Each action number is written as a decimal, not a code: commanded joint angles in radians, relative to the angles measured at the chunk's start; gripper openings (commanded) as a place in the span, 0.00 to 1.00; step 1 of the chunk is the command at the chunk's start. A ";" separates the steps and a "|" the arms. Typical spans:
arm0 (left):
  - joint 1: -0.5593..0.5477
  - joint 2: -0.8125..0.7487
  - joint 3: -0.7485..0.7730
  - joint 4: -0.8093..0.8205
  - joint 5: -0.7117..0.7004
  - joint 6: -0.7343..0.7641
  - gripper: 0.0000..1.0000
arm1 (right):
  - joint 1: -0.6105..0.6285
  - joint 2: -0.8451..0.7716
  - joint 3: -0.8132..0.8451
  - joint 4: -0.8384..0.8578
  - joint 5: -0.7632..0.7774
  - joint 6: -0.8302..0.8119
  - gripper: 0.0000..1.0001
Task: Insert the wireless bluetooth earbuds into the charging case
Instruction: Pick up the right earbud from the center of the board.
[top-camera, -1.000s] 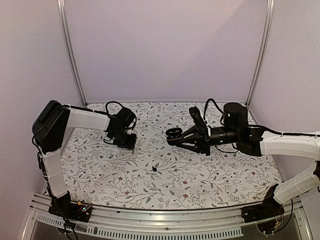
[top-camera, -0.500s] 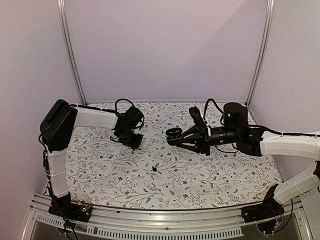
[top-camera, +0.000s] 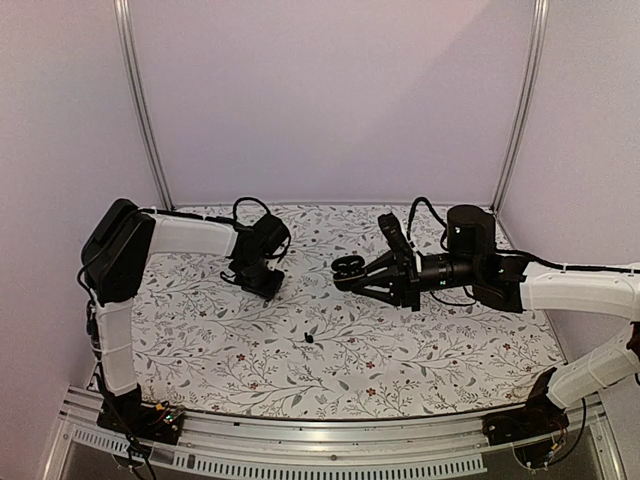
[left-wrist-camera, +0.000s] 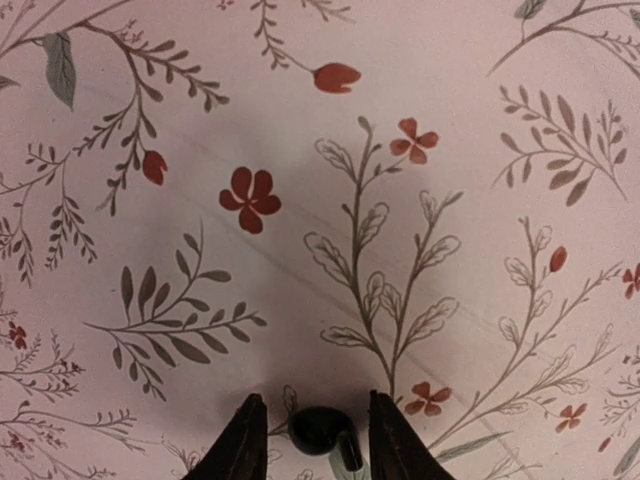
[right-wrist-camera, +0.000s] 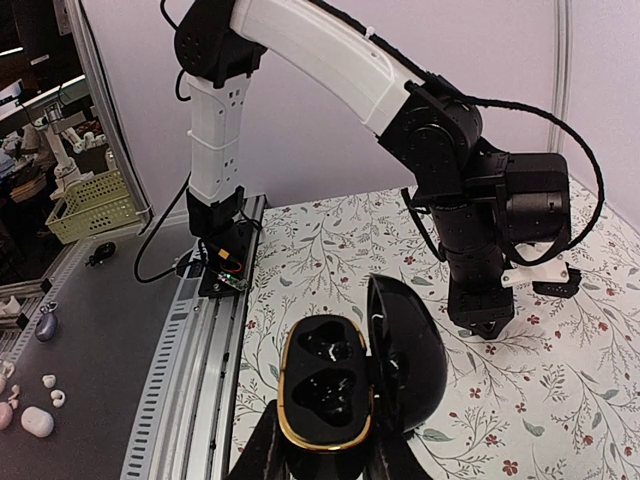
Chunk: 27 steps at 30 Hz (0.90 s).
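One black earbud (left-wrist-camera: 320, 428) lies on the floral cloth between the fingers of my left gripper (left-wrist-camera: 315, 398). The jaws are open, with a gap on either side of it. From above, the left gripper (top-camera: 262, 283) points down at the cloth left of centre and hides that earbud. A second earbud (top-camera: 309, 338) lies alone on the cloth nearer the front. My right gripper (right-wrist-camera: 326, 418) is shut on the charging case (right-wrist-camera: 325, 385), held in the air near the middle (top-camera: 348, 267). Its lid (right-wrist-camera: 405, 350) stands open. Both gold-rimmed wells are empty.
The left arm (right-wrist-camera: 470, 220) stands just behind the case in the right wrist view. An aluminium rail (top-camera: 330, 440) runs along the table's near edge. Off the table are a green basket (right-wrist-camera: 90, 205) and small loose items (right-wrist-camera: 35, 420). Upright posts (top-camera: 140, 110) flank the back wall.
My left gripper has shifted right along the cloth toward the centre, then settled slightly. The right arm and the case have not moved.
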<state>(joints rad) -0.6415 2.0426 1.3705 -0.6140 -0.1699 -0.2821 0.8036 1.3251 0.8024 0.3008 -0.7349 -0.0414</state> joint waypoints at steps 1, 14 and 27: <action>-0.005 0.019 0.019 -0.026 0.026 -0.007 0.33 | -0.006 -0.006 -0.005 0.021 0.002 -0.003 0.00; -0.005 0.038 0.029 -0.040 0.082 -0.009 0.27 | -0.005 -0.012 -0.006 0.018 0.006 -0.005 0.00; -0.005 0.037 0.015 -0.062 0.064 -0.009 0.25 | -0.005 -0.010 -0.005 0.018 0.005 -0.005 0.00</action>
<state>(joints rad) -0.6415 2.0617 1.3998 -0.6262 -0.1123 -0.2859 0.8036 1.3251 0.8024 0.3008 -0.7345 -0.0418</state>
